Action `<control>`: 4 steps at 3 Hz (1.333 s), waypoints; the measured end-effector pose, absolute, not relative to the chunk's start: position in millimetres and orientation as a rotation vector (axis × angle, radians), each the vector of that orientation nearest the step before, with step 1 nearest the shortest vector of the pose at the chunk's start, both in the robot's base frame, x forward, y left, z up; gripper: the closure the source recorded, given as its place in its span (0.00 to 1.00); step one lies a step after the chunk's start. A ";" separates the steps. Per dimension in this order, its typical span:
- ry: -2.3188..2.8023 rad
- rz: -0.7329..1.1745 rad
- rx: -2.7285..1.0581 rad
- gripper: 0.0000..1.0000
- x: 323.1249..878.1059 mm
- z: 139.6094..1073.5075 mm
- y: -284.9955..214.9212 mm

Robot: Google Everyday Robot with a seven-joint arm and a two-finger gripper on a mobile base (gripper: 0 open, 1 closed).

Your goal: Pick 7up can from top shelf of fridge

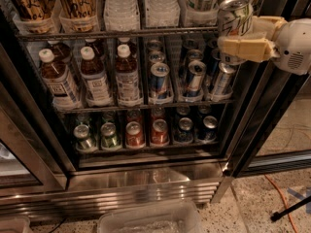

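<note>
Item: 7up can [234, 14], at 2 o'clock, clamped in the gripper [239, 35], level with the top shelf [97, 34] of the fridge [146, 178].
Hazard: the grip looks low on the can; a knock on the door frame [250, 125] could tip it loose.

The top shelf [121, 33] crosses the upper part of the fridge [146, 178]. At its right end, just before its front edge, the gripper [236, 34] clasps the 7up can [234, 14], which stands upright between the fingers. On the top shelf, left of the gripper, large bottles [141, 4] stand in trays. On the rack directly below the top shelf, capped bottles [92, 76] stand to the left and slim cans [194, 76] to the right. Two racks below it, small cans [136, 132] sit in a row. Far below, before the fridge, a plastic tub [150, 220] lies on the floor.
</note>
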State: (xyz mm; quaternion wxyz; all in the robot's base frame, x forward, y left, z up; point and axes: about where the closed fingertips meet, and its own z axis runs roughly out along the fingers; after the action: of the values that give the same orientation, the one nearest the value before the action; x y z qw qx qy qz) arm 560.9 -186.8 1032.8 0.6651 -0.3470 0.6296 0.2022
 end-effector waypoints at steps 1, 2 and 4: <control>1.422 0.457 -0.784 1.00 560.9 1032.7 -186.8; 1.429 0.466 -0.799 1.00 546.1 1026.6 -168.7; 1.482 0.552 -0.846 1.00 491.7 993.6 -125.5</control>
State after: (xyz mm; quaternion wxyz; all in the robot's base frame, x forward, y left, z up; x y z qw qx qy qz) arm 491.7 -125.5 993.6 0.6240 -0.3684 0.6457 0.2406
